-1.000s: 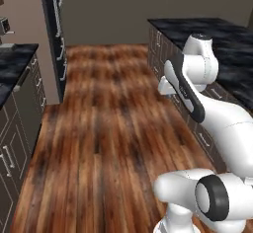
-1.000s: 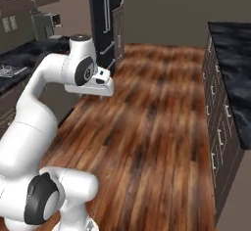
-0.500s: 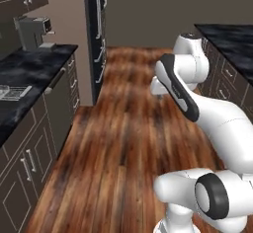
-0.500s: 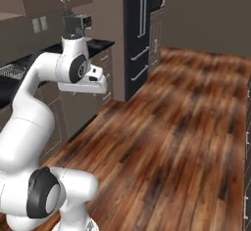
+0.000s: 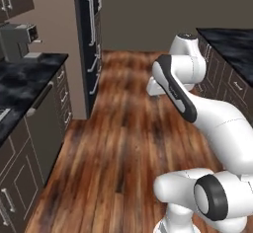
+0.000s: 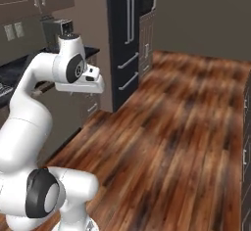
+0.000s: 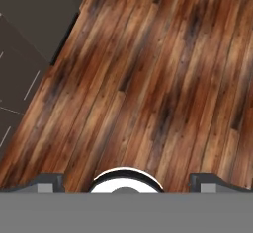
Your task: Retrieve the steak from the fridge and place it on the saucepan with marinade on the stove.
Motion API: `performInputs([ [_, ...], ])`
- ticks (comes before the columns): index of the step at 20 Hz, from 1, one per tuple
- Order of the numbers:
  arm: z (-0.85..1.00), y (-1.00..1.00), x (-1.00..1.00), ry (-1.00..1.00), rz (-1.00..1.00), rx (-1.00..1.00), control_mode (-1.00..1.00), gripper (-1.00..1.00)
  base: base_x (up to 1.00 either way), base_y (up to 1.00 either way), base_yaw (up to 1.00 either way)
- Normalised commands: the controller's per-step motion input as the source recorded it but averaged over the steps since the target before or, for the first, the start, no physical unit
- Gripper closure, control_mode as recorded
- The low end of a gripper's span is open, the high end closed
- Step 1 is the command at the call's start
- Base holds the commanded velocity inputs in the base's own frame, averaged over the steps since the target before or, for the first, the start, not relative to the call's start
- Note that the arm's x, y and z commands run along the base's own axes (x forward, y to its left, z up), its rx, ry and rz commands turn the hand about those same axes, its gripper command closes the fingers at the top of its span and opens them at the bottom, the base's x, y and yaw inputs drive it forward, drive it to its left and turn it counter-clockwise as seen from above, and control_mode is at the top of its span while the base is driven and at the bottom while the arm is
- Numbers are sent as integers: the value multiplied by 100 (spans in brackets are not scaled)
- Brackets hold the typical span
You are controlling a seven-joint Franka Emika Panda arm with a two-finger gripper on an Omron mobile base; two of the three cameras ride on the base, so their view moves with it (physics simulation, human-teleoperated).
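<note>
The tall black fridge [image 5: 92,27] [image 6: 125,32] stands ahead on the left, its doors shut and its long grey handles facing me. My gripper [image 7: 127,180] is open and holds nothing; it hangs over bare wood floor, well short of the fridge. The hand [image 6: 83,84] [image 5: 154,86] is folded in close to the arm, about at counter height. In the hand view one dark fingertip [image 7: 49,180] stands far from the other. The steak is hidden; the saucepan, marinade and stove are out of view.
A dark marble counter [image 5: 22,81] with a grey coffee machine [image 5: 17,39] [image 6: 58,28] runs along the left, with cabinets below. Another dark counter [image 5: 230,39] stands on the right. Wood floor [image 5: 123,143] lies open between them up to the fridge.
The whole picture has shifted: the base has turned and driven, so the fridge now sits nearer and further right. The arm keeps its pose and the gripper stays open.
</note>
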Motion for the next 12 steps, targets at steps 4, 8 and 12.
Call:
performInputs([
  [4, 0, 0, 0, 0, 0, 0, 100, -100, 100, -11, -17],
  [8, 0, 0, 0, 0, 0, 0, 100, -100, 100, -18, -23],
  [12, 0, 0, 0, 0, 0, 0, 100, -100, 98, -24, -26],
])
